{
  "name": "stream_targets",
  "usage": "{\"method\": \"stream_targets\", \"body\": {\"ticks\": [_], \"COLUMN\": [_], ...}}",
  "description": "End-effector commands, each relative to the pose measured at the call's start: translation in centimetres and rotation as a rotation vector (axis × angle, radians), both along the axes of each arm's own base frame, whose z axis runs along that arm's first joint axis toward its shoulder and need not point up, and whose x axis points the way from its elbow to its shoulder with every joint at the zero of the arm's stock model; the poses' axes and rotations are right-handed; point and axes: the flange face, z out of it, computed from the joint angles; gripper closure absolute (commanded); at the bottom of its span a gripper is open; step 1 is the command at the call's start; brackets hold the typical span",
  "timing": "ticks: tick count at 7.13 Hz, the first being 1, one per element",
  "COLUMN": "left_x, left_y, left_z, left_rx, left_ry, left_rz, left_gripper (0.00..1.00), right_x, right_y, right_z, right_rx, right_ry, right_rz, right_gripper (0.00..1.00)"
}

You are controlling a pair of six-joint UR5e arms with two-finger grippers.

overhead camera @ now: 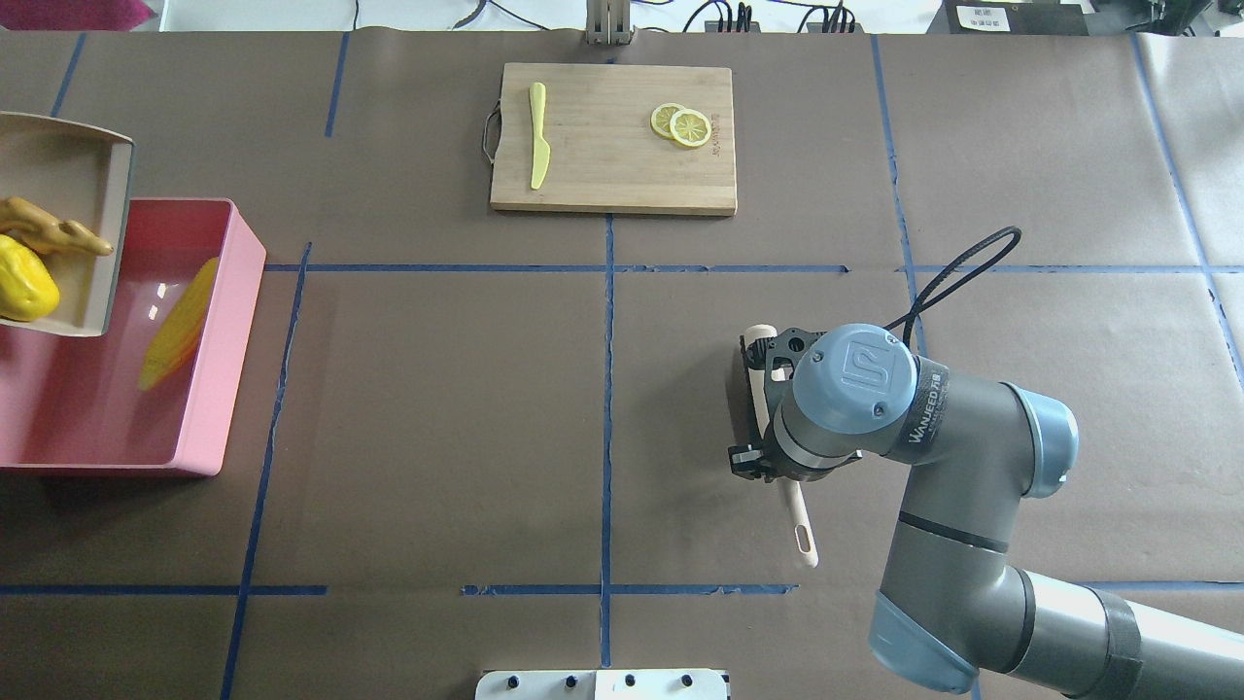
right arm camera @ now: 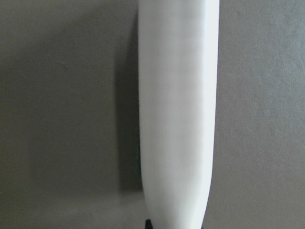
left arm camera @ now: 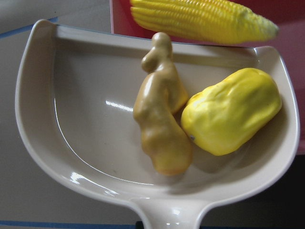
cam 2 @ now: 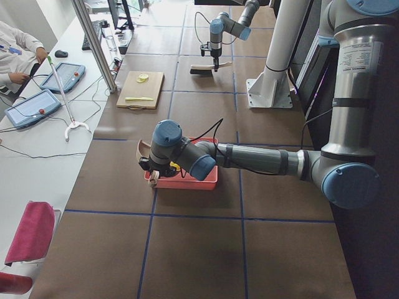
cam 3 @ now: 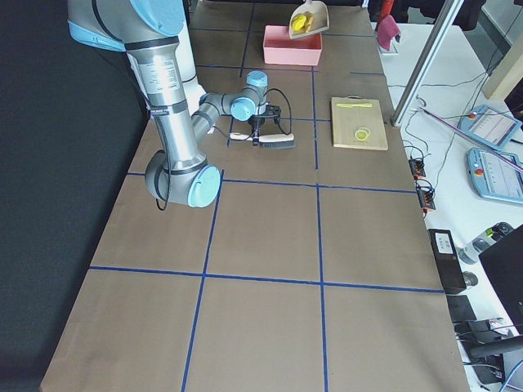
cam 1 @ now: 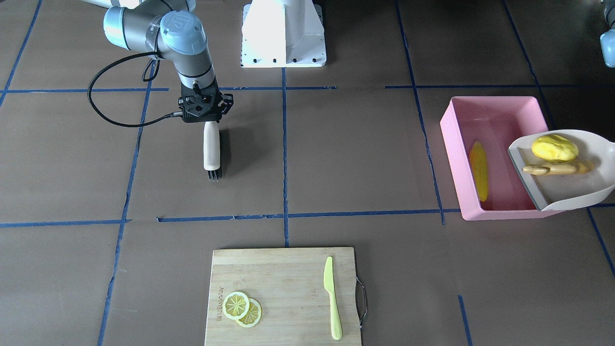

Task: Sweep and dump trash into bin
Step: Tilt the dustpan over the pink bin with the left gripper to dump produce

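I log: yellow lump (overhead camera: 21, 280) and ginger root (overhead camera: 44, 229) sit in the dustpan (overhead camera: 68, 160) above the pink bin (overhead camera: 228, 321); corn cob (overhead camera: 180, 316) lies inside the bin. Left end effector (cam 2: 151, 171): I cannot tell its grip. Right end effector (cam 1: 207, 119) clamps the brush handle (cam 1: 210, 146).

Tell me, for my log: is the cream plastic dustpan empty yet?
Not empty: the yellow oval lump and knobbly tan ginger root lie in the dustpan.

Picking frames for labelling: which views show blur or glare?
Overhead exterior: the long yellow corn cob looks smeared inside the large pink plastic tub. Left wrist: sharp, glare spots on the cream dustpan. Right wrist: white brush handle soft.
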Motion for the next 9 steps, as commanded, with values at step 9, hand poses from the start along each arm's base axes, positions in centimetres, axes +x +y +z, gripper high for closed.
{"method": "stream_targets", "body": {"ticks": [9], "left_x": [-0.8], "left_y": [-0.4], "left_z": [-4.0], "left_rx": [-0.169], "left_ry": [-0.176], "left_rz": [0.022], "left_gripper": [1.00], "right_x": [0.0], "right_y": [0.1], "right_z": [0.2], "right_rx": [-0.002], "right_ry": [0.004], "right_rz": [0.000], "right_gripper": [1.00]}}
